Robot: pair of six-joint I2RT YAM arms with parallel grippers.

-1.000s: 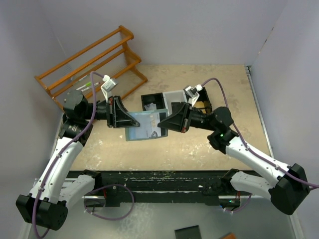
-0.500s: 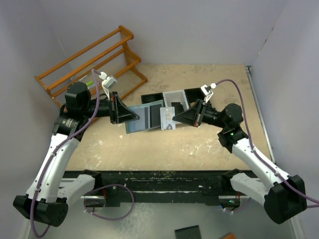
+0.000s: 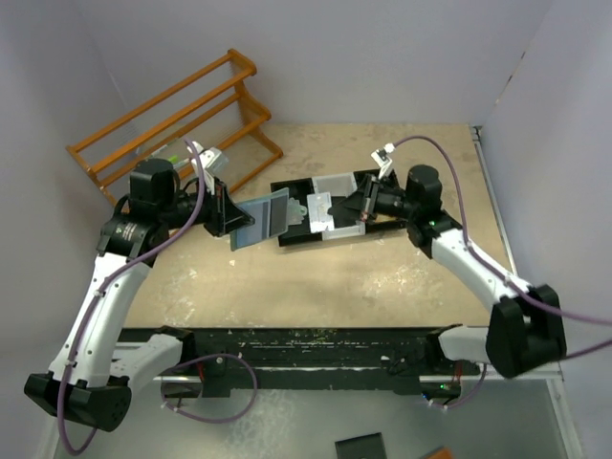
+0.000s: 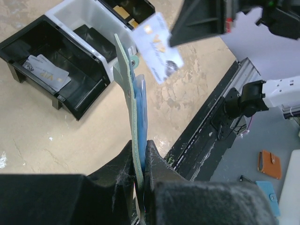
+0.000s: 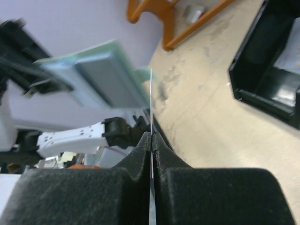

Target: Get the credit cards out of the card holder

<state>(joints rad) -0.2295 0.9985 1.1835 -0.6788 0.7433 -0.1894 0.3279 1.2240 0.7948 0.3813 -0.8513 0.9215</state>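
Left gripper [image 3: 232, 215] is clamped on the lower edge of the card holder [image 3: 260, 217], which it holds open and off the table [image 3: 382, 277], light blue inside facing the right arm. In the left wrist view the card holder [image 4: 137, 117] stands edge-on between the fingers [image 4: 123, 161]. Right gripper [image 3: 348, 208] is pinched tight on one credit card [image 3: 320, 209]; its own camera shows the credit card [image 5: 151, 105] as a thin line between the closed fingertips. Half a second ago this card sat just beside the holder's open edge. Now the right arm has swung back and the card hangs apart from the holder, over the white middle section of the bin tray [image 3: 375, 180]. The holder has shifted slightly toward the wooden rack [image 3: 172, 120]. More credit cards lie in the tray's black end compartment. Whether the slots still hold cards is unclear; edge-on, only blue layers show.
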